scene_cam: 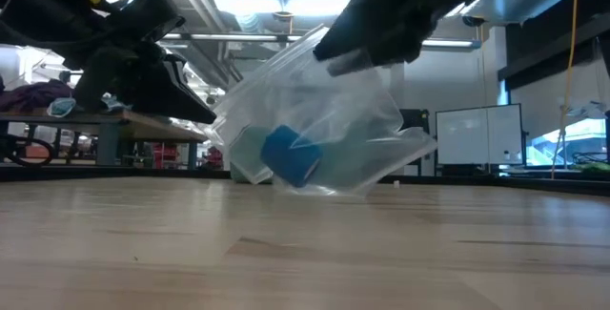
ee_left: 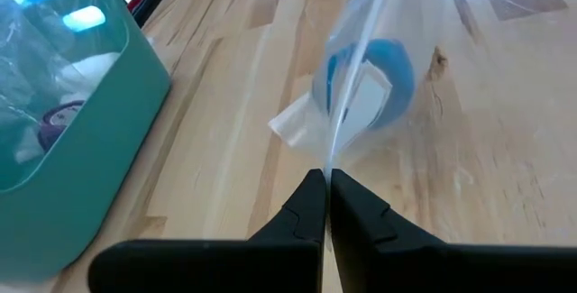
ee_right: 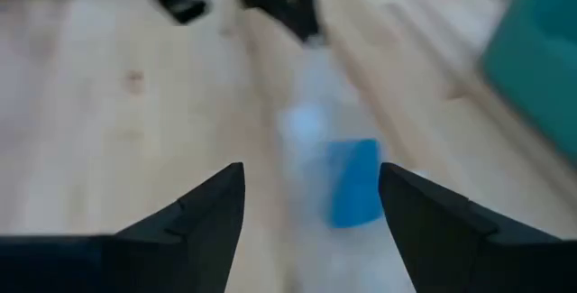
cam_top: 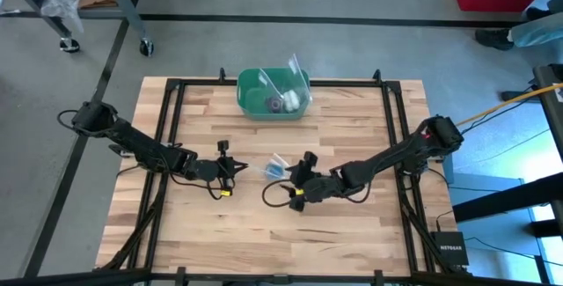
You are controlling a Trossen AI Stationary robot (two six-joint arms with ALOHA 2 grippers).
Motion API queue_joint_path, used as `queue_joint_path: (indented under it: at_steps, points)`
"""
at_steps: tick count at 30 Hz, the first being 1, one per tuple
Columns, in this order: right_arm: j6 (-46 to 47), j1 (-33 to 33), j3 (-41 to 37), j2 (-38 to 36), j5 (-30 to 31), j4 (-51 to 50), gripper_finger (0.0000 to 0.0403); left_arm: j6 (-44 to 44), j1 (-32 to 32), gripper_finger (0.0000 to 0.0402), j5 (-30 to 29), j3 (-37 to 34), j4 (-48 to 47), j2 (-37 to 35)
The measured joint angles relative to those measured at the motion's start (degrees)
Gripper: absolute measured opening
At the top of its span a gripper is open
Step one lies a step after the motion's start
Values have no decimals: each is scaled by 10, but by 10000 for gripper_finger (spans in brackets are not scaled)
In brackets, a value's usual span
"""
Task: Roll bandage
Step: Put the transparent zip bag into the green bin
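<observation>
The left gripper has its jaws pinched shut on the edge of a clear plastic bag holding the rolled blue bandage, mid-table. The right gripper has wide jaws just beside the bag. Only the low view shows the bag lifted and tilted above the table.

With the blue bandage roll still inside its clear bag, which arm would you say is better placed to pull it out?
Probably the right. The left pincer is shut on the edge of the clear plastic bag, holding it up, while the right pincer is open and pointed at the blue bandage roll inside.
</observation>
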Motion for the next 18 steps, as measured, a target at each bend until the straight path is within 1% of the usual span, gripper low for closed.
queue_joint_path:
  at_steps: [3,8,10,12,13,15,17,18]
  points:
    - [-14,-11,0,7,12,3,257,0,0,0,0,0,2,0]
    - [-13,-37,0,18,-55,2,256,13,0,0,0,0,11,0]
    - [-13,-43,0,19,-77,1,241,13,0,3,0,0,19,0]
    - [-13,-46,0,19,-84,4,206,11,0,9,0,0,23,0]
    - [-13,-48,0,19,-83,4,181,10,-1,14,0,0,25,0]
    - [-20,-48,3,19,-81,3,120,1,-1,28,1,0,25,0]
    - [-32,-48,8,19,-80,5,49,-19,-1,49,2,0,25,0]
    - [-41,-48,10,19,-79,6,26,-32,-1,61,2,0,23,0]
